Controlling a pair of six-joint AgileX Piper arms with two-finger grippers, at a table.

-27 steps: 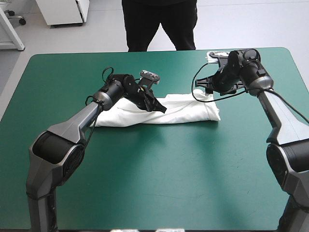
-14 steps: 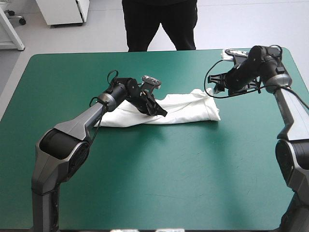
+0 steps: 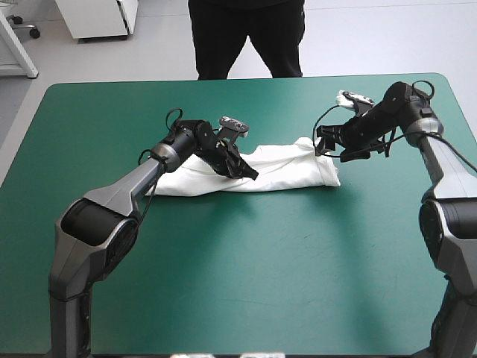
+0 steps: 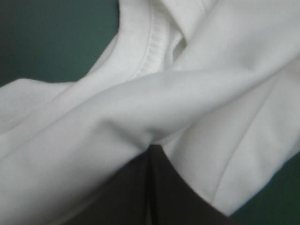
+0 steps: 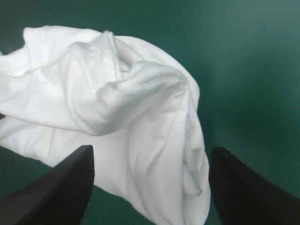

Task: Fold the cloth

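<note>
White T-shirt [image 3: 291,170] on teal-green cover [image 3: 261,268]

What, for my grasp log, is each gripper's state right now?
Left gripper: shut on the T-shirt.
Right gripper: open, at the T-shirt's end, holding nothing.

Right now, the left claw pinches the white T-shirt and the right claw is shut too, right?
No. The left claw does pinch the T-shirt, but the right claw is open, not shut, as the right wrist view shows.
</note>
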